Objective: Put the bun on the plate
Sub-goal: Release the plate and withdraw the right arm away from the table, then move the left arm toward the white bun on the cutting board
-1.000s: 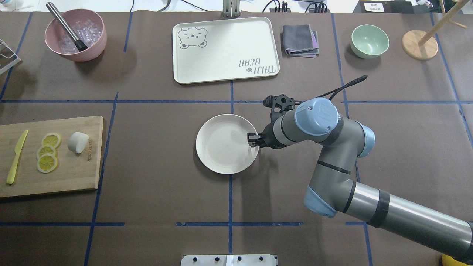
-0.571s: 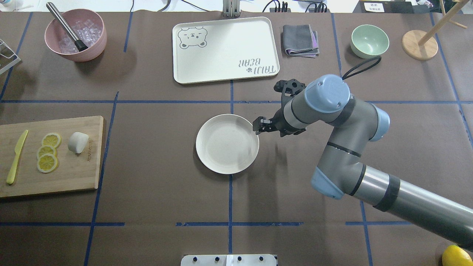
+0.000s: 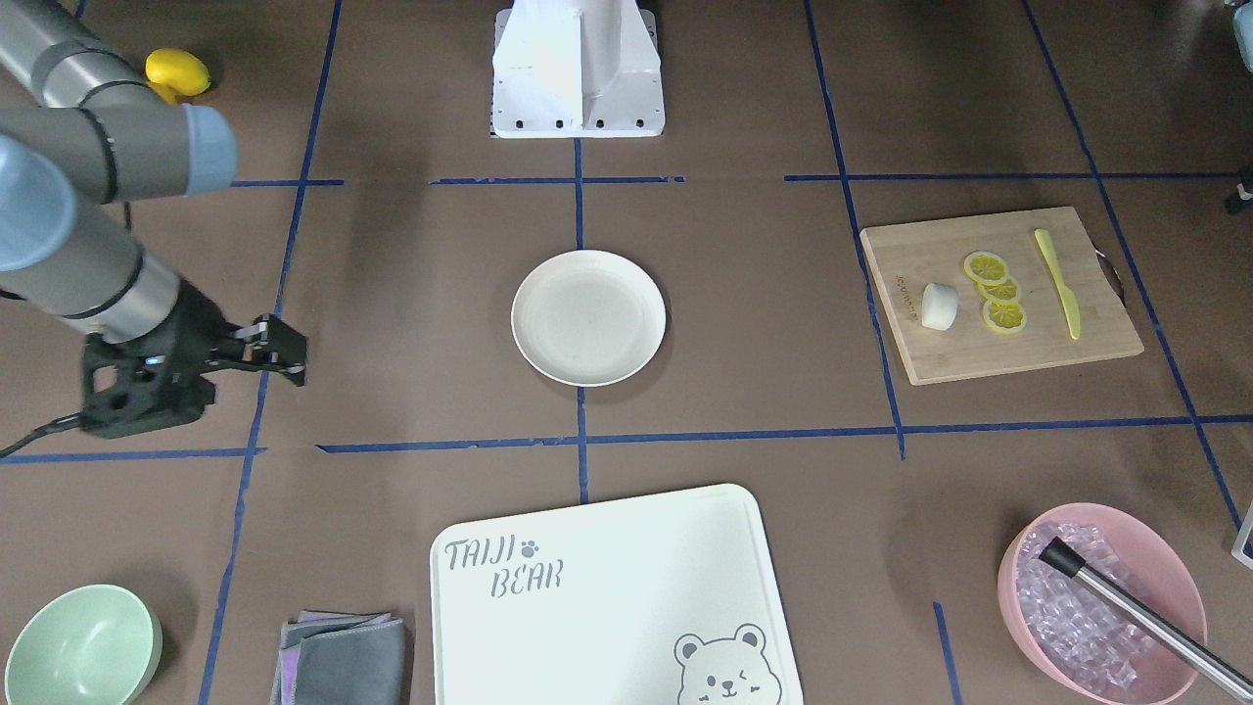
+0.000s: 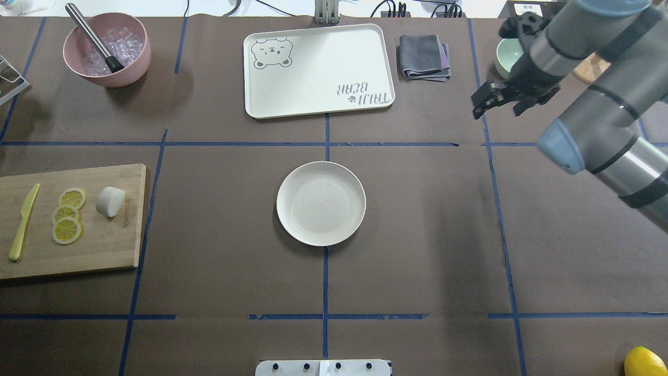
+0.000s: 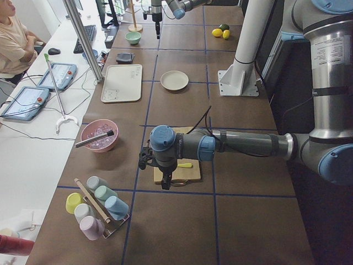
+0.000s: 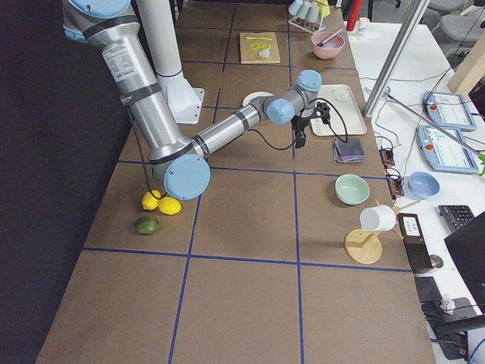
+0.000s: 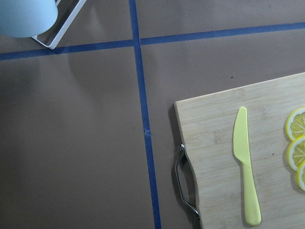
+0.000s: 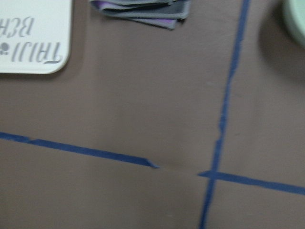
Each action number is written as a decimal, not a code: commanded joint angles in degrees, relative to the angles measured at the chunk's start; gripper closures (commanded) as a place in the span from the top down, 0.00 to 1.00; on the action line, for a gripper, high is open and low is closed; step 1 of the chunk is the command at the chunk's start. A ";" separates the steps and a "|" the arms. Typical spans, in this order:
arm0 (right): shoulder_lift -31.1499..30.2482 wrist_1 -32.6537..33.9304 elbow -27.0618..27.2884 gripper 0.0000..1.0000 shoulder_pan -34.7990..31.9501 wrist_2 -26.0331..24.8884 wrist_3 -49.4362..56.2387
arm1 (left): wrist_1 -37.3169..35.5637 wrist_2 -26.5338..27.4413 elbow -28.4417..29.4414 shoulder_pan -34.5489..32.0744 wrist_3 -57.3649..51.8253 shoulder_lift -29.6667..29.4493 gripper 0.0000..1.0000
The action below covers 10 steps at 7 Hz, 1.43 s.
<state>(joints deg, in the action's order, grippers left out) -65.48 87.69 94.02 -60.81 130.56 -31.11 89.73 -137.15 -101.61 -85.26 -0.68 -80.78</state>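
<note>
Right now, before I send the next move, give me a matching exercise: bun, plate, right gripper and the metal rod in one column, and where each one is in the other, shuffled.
Things:
1. bun
2. plate
3. right gripper
4. metal rod

Places:
A. leaning in the pink bowl of ice
B. on the wooden cutting board, beside the lemon slices
C. above the table, toward the folded cloth
D. bare, at the table's centre

Pairs: 1-B, 2-D, 3-C, 4-A.

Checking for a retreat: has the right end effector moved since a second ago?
Yes. The right end effector moved from the plate rim toward the green bowl.
</note>
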 commanded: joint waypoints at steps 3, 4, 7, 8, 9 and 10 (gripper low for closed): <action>-9.28 12.23 -0.16 1.00 -18.95 0.83 36.41 | -7.90 0.13 -4.99 -2.53 -0.29 -0.08 1.00; -12.54 11.98 -0.16 1.00 -22.12 0.83 41.09 | -7.73 0.13 -4.83 -2.71 -3.16 -0.08 1.00; -18.45 11.45 -0.33 1.00 -25.41 0.22 42.02 | -7.20 0.04 -3.69 -4.38 -8.99 -0.77 1.00; -18.54 11.45 -0.07 1.00 -25.41 0.31 41.58 | -5.28 0.04 -3.51 -4.30 -8.90 -2.87 1.00; -18.55 11.45 0.11 1.00 -25.41 0.31 40.79 | -4.31 -0.05 -2.11 -4.04 -7.51 -7.15 1.00; -18.72 11.45 0.11 1.00 -25.41 0.31 40.52 | -3.60 -0.22 -2.36 -3.86 -1.41 -8.15 1.00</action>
<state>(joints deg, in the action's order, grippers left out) -83.99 99.14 94.05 -86.18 130.87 9.92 85.08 -137.21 -104.25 -89.33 -6.96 -86.63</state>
